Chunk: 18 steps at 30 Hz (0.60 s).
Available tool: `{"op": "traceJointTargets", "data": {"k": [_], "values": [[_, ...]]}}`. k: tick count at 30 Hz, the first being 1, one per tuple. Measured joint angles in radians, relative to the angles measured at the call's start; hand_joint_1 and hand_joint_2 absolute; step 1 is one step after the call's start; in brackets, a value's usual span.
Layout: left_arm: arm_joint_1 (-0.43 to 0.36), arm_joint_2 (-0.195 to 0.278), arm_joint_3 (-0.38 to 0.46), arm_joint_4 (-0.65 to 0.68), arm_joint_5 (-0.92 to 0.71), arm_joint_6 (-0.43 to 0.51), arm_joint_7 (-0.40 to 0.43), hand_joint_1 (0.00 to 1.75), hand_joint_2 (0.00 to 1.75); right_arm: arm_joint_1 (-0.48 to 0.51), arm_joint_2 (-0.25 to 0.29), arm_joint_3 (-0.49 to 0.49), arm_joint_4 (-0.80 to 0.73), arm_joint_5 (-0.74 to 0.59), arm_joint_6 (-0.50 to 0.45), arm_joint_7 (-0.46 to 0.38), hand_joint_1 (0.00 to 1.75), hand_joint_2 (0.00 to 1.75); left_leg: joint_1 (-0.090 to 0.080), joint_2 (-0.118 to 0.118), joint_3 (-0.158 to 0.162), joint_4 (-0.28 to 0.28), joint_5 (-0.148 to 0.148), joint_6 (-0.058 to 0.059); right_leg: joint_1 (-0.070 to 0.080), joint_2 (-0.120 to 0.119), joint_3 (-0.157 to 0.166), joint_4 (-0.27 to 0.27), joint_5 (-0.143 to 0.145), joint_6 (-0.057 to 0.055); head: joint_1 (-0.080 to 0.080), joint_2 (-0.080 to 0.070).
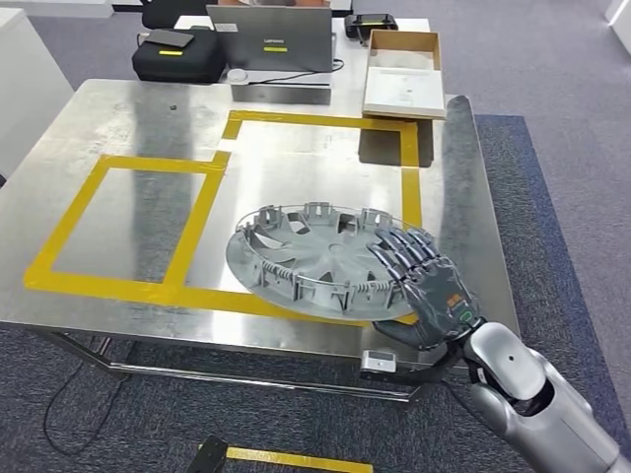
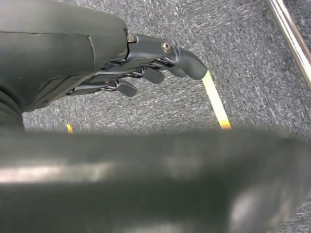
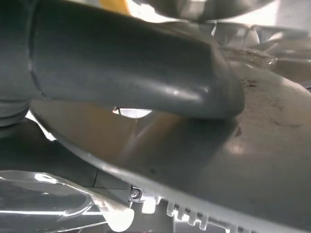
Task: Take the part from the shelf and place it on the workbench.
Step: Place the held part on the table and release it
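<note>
Right hand: right hand (image 1: 428,286) comes in from the lower right of the head view and grips the near-right rim of the part, dark fingers (image 1: 398,251) laid over the upper side, thumb (image 1: 398,330) tucked under the edge.
Right wrist close-up: thick grey thumb (image 3: 146,68) presses flat against the smooth grey face of the part (image 3: 256,160); the rim's small teeth run along the edge.
Part: grey plastic wheel cover (image 1: 319,258), round, with its ribbed and clipped inner side up. It is tilted, the held side higher, and sits over the front right of the workbench, across the near yellow tape line. Whether its far edge touches the metal I cannot tell.
Part relative to hand: bulk of the cover lies to the left of and beyond the hand; only the rim section is inside the grip.
Left hand: left hand (image 2: 146,68) hangs over grey carpet, fingers stretched out slightly apart, holding nothing.
Workbench: shiny metal top (image 1: 149,128) marked with yellow tape (image 1: 105,286) in two adjoining rectangles, a smaller one at left and a larger one at right.
Behind the bench: laptop (image 1: 269,39), black case (image 1: 177,54), shallow cardboard box (image 1: 405,74) on a white table.
Floor: grey carpet (image 2: 256,73) with a strip of yellow tape, a metal bench leg nearby in the left wrist view.
</note>
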Motion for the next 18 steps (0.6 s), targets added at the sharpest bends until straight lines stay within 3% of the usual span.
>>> {"op": "traceJointTargets", "data": {"k": [2, 5, 6, 7, 8, 10, 12, 16, 18], "values": [[0.001, 0.0, 0.0, 0.0, 0.002, 0.002, -0.003, 0.0, 0.0, 0.019, -0.016, -0.021, -0.032, -0.011, 0.001, -0.009, 0.0, 0.0, 0.002, 0.002, -0.015, 0.046, -0.041, -0.009, -0.003, -0.003, 0.0, -0.003, 0.004, -0.013, -0.001, 0.0], [0.003, 0.001, 0.001, 0.0, 0.003, 0.005, -0.004, 0.0, 0.0, 0.045, -0.039, -0.052, -0.068, -0.032, 0.025, -0.029, 0.0, 0.0, 0.004, 0.004, -0.072, 0.226, -0.147, -0.017, -0.001, -0.006, -0.003, -0.003, 0.009, -0.024, -0.002, 0.0], [0.004, 0.001, 0.001, 0.0, 0.003, 0.005, -0.004, 0.0, 0.0, 0.05, -0.046, -0.059, -0.075, -0.039, 0.037, -0.035, 0.0, 0.0, 0.004, 0.004, -0.081, 0.265, -0.163, -0.017, 0.0, -0.006, -0.006, -0.003, 0.011, -0.026, -0.002, 0.0], [0.005, 0.001, 0.002, 0.0, 0.003, 0.005, -0.004, 0.0, 0.0, 0.054, -0.052, -0.065, -0.082, -0.045, 0.05, -0.041, 0.0, 0.0, 0.004, 0.004, -0.072, 0.266, -0.16, -0.014, 0.001, -0.006, -0.008, -0.003, 0.014, -0.026, -0.002, 0.0], [0.005, 0.001, 0.002, 0.0, 0.004, 0.006, -0.004, 0.0, 0.0, 0.056, -0.058, -0.069, -0.087, -0.05, 0.062, -0.045, 0.0, 0.0, 0.004, 0.004, -0.046, 0.23, -0.14, -0.01, 0.003, -0.005, -0.01, -0.003, 0.017, -0.026, -0.002, 0.0], [0.004, 0.002, 0.003, 0.0, 0.004, 0.006, -0.006, 0.0, 0.0, 0.058, -0.069, -0.076, -0.097, -0.056, 0.078, -0.051, 0.0, 0.0, 0.001, 0.004, 0.04, 0.09, -0.09, 0.002, 0.005, -0.004, -0.013, -0.003, 0.023, -0.023, -0.002, 0.0], [0.002, 0.002, 0.003, 0.0, 0.005, -0.002, -0.014, 0.0, 0.0, 0.058, -0.077, -0.081, -0.104, -0.058, 0.09, -0.055, 0.0, 0.0, -0.004, 0.005, 0.091, -0.007, -0.068, 0.009, 0.007, -0.004, -0.015, -0.003, 0.028, -0.014, -0.001, 0.0], [0.006, 0.006, 0.007, 0.0, 0.015, -0.053, -0.033, 0.0, 1.75, 0.057, -0.082, -0.076, -0.104, -0.057, 0.116, -0.066, 0.0, 0.0, -0.008, 0.007, 0.091, -0.03, -0.049, 0.024, 0.002, -0.005, -0.024, -0.005, 0.037, 0.011, -0.001, 0.0], [0.005, 0.007, 0.008, 0.0, 0.017, -0.068, -0.04, 0.0, 1.75, 0.051, -0.082, -0.067, -0.1, -0.056, 0.133, -0.072, 0.0, 0.0, -0.004, 0.009, 0.085, -0.039, -0.034, 0.032, 0.002, -0.004, -0.058, 0.06, -0.011, 0.018, 0.003, 0.0]]}}
